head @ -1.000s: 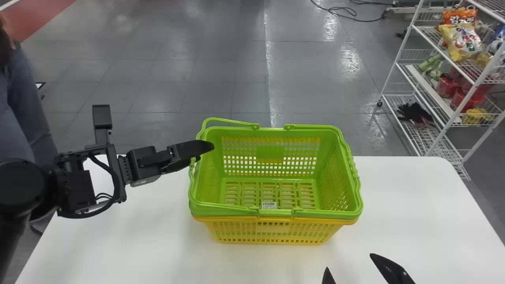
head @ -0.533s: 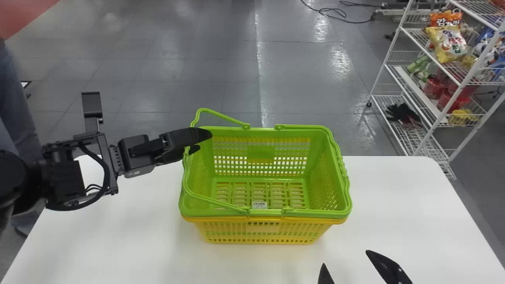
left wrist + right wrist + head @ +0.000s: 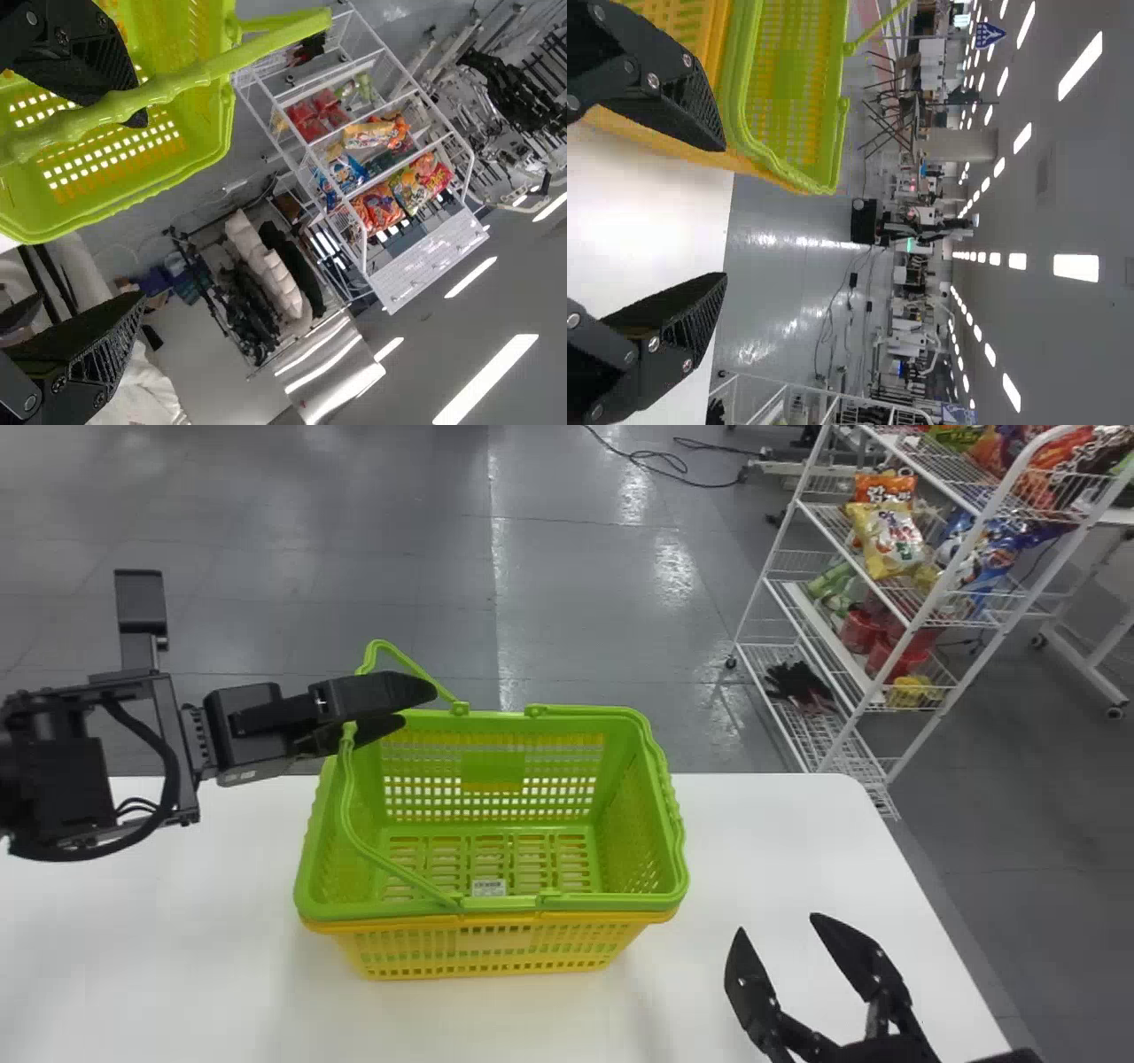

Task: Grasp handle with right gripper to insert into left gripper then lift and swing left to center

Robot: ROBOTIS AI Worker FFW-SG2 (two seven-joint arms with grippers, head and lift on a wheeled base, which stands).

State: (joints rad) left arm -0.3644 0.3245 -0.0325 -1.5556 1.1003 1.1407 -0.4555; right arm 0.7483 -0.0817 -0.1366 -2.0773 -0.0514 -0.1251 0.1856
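Note:
In the head view, my left gripper (image 3: 418, 707) stands open above the left end of the green basket (image 3: 673, 895). The raised left handle (image 3: 347, 788) slants up to it, partly hidden behind the gripper. In the left wrist view, the handle (image 3: 168, 87) runs between the two fingers of the open left gripper (image 3: 142, 208), inside the gap. Down at the right front, over the white table, my right gripper (image 3: 778, 926) is open and empty, apart from the basket. The right wrist view has the basket (image 3: 833, 133) beyond one finger of the right gripper (image 3: 725, 211).
The green basket is nested in a yellow basket (image 3: 478, 950) on the white table (image 3: 744, 841). Its other handle (image 3: 663, 788) lies along the right rim. Behind to the right, on the floor, stands a white wire shelf (image 3: 753, 615) with snack bags.
The head view has turned rightward, shifting the baskets left in it. My left gripper has risen over the basket, and the left handle has swung up with it. More of my right gripper shows.

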